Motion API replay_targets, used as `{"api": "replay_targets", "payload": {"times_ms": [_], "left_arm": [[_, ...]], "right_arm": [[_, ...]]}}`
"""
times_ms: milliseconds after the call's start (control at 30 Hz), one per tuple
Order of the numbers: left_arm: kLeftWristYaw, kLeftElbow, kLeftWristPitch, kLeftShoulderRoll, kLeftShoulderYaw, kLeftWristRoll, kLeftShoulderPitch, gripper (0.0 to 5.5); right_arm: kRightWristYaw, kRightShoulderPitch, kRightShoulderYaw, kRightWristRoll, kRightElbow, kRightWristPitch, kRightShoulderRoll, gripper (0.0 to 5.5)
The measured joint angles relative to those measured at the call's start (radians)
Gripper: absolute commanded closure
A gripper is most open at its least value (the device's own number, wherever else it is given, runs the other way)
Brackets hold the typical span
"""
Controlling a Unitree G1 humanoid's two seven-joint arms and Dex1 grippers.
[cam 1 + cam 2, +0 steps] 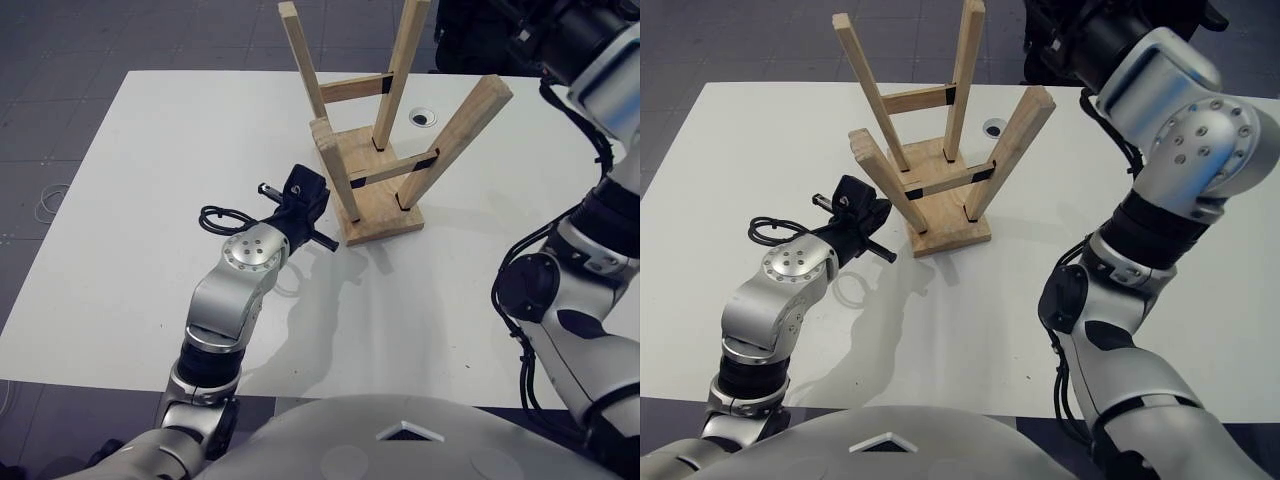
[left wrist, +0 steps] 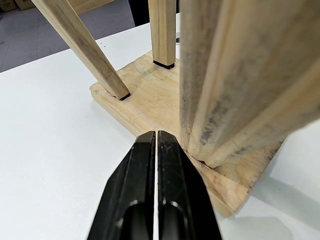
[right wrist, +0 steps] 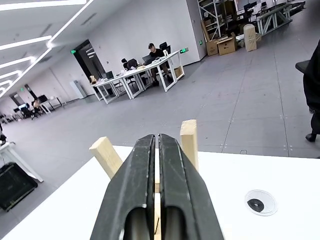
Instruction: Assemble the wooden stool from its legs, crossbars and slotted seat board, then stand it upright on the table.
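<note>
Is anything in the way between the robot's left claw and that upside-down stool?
Nothing visible. The left gripper, fingers closed, points straight at the near edge of the seat board, beside one leg. Only bare table lies around it.

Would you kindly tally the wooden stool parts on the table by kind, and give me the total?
Stool legs: 4
Crossbars: 2
Seat board: 1
Total: 7
</note>
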Motion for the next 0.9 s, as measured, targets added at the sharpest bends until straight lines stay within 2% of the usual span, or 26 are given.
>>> {"api": "replay_targets", "payload": {"times_ms": [167,333,400,500,633,767,900], "left_arm": [[0.0,0.0,0.001,0.001,0.0,0.0,0.0,5.4],[0.0,-0.012,0.002,0.003,0.0,0.0,0.001,5.4],[-0.001,-0.012,0.002,0.008,0.0,0.0,0.001,5.4],[-0.002,-0.015,0.005,0.01,-0.001,-0.001,0.002,5.4],[-0.003,-0.02,0.007,0.012,-0.001,-0.001,0.005,5.4],[-0.003,-0.02,0.008,0.016,-0.001,-0.001,0.027,5.4],[-0.003,-0.019,0.008,0.016,0.0,-0.002,0.038,5.4]], "right_arm": [[0.009,-0.004,0.027,0.008,-0.003,-0.113,-0.007,5.38],[0.028,-0.184,0.016,0.009,0.01,-0.339,-0.073,5.38],[0.036,-0.192,0.028,0.01,0.018,-0.375,-0.092,5.38],[0.062,-0.095,0.096,0.004,0.028,-0.38,-0.102,5.38],[0.105,0.193,0.231,-0.011,0.015,-0.354,-0.081,5.38],[0.09,0.308,0.238,0.041,-0.122,-0.335,-0.071,5.38],[0.047,0.27,0.206,0.084,-0.099,-0.287,-0.061,5.38]]}}
